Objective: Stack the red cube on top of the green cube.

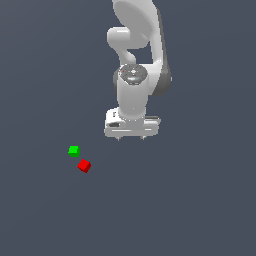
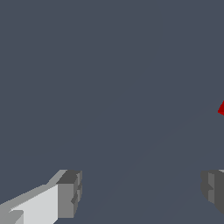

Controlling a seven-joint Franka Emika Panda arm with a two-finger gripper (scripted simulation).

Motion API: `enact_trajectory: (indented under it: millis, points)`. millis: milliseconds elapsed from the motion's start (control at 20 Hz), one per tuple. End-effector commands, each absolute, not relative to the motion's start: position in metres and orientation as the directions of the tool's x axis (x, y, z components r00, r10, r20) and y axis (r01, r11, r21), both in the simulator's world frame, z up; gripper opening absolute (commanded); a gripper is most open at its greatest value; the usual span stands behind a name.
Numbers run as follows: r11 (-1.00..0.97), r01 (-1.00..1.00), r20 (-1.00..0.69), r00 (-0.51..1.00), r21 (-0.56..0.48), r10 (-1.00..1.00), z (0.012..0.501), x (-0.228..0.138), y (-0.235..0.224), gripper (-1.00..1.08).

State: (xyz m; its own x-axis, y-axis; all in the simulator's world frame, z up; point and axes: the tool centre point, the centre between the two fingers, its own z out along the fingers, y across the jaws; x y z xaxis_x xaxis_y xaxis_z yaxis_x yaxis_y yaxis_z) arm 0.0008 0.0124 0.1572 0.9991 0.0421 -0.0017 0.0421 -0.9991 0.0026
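A: On the exterior view's left, what lay on the counter (image 1: 45, 210)?

B: The green cube (image 1: 74, 150) sat there, and just beside it, a little nearer the camera and to the right, the red cube (image 1: 84, 165). They were close but apart, the red one turned at an angle to the green.

A: And the surface itself?

B: A flat, dull slate-blue plane, unmarked, filling the whole picture with no edge, wall or room showing.

A: Further right?

B: The white arm (image 1: 137, 45) hung over the counter, well to the right of both cubes and above them. Its gripper (image 1: 130, 138) pointed down with nothing in it.

A: How did the fingers stand?

B: Spread wide apart. In the wrist view one grey finger (image 2: 70, 193) showed at one side and the other at the far edge, bare counter between them. A corner of the red cube (image 2: 222, 108) just entered that picture.

A: Any writing or labels?

B: None that could be read.
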Motion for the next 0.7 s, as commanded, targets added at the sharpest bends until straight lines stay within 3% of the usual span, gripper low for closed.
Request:
enact_trajectory:
  millis: [0,650]
  points:
    - [-0.999,0.042,-0.002,0.999,0.003,0.042,0.157,0.001,0.012,1.0]
    - [-0.997,-0.083,-0.001,0.997,0.004,-0.083,0.134,0.027,-0.04,1.0]
